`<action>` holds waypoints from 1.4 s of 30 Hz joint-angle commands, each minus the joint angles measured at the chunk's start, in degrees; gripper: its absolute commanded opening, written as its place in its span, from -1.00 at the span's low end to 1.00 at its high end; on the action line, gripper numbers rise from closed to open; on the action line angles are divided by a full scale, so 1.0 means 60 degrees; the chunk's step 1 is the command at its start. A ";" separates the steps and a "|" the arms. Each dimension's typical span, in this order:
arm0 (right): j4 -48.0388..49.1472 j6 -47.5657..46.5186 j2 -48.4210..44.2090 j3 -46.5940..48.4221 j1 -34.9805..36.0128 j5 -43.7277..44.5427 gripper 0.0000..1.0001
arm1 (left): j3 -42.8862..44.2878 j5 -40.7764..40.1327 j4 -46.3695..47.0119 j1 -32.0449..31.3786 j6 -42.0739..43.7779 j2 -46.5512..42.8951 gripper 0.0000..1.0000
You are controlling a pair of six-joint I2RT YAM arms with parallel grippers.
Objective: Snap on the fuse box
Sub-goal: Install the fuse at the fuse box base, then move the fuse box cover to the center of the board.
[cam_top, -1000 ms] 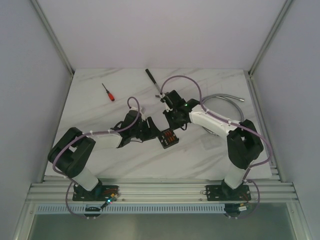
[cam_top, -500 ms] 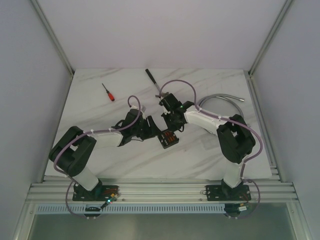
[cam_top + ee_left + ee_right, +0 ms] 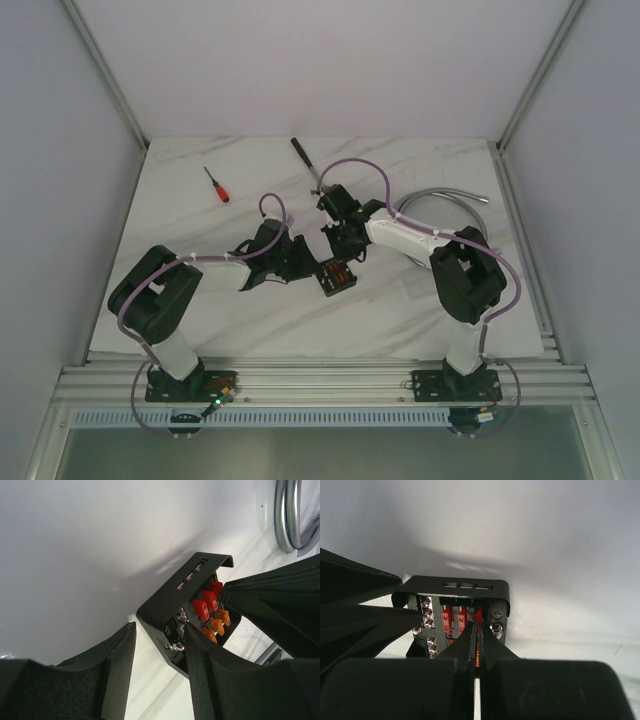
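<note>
Marble table (image 3: 190,310) shows open room along its left edge, with a red-handled screwdriver (image 3: 217,185) well back. My left claw (image 3: 303,262) stands half-wide astride a corner of the fuse box (image 3: 337,277), mid-table. Only its wrist view shows a white gap beside one finger (image 3: 117,665). My right claw (image 3: 477,622) is pinched tight, tips among the red fuses (image 3: 454,619). A grey hose (image 3: 455,195) curls near the right edge.

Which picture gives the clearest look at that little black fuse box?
The left wrist view: the fuse box sits mid-picture, red and orange fuses plain. Right wrist: the right gripper covers its middle. Top: tiny.
</note>
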 commanded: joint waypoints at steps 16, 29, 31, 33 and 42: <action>0.0024 0.0378 -0.1981 -0.1231 -0.0146 0.0443 -0.34 | -0.0202 -0.0042 -0.0249 -0.0030 0.0206 -0.1183 0.34; -0.0590 0.2228 -0.4827 -0.3817 -0.1533 0.3107 0.67 | -0.0708 -0.1158 -0.1261 0.0038 0.1047 -0.2573 0.88; -0.0471 0.2370 -0.5235 -0.4293 -0.1925 0.3296 0.84 | -0.0785 -0.1308 -0.1358 0.0058 0.1202 -0.2992 0.93; -0.0273 0.2283 -0.5571 -0.4655 -0.2415 0.3185 0.95 | -0.0825 -0.1415 -0.1463 0.0060 0.1321 -0.3129 0.98; 0.1230 0.1880 -0.5985 -0.5859 -0.4858 0.1922 1.00 | -0.0923 -0.1457 -0.1623 0.0060 0.1499 -0.3305 1.00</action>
